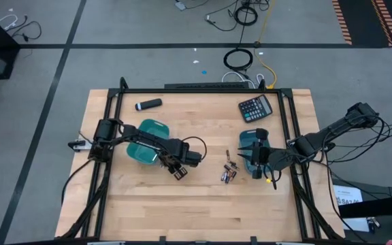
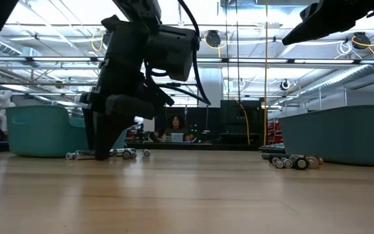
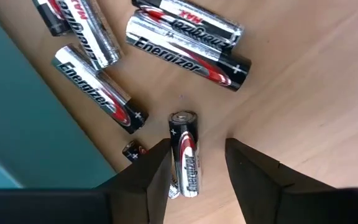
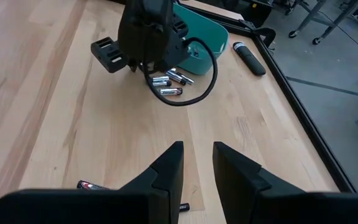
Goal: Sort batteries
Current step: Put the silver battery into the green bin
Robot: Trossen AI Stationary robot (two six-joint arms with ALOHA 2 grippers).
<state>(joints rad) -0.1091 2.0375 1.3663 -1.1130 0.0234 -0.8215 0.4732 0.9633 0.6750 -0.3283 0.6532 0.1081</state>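
Several silvery-grey batteries lie on their sides on the wood beside the left teal tray. My left gripper is open and low over the table, its fingers either side of one silver battery. A small dark cell lies next to it. A second cluster of batteries lies mid-table, left of the right teal tray. My right gripper is open, holds nothing, and hovers by that tray. My left gripper comes from above with one finger right beside the side of the silver battery, which lies flat on the table along the fingers. The other finger stands clear of it. Whether the near finger touches it, I cannot tell.
A black calculator and a black marker-like cylinder lie near the far edge. A black frame borders the table. Bare wood spreads across the near half. In the low view a person sits in the room behind.
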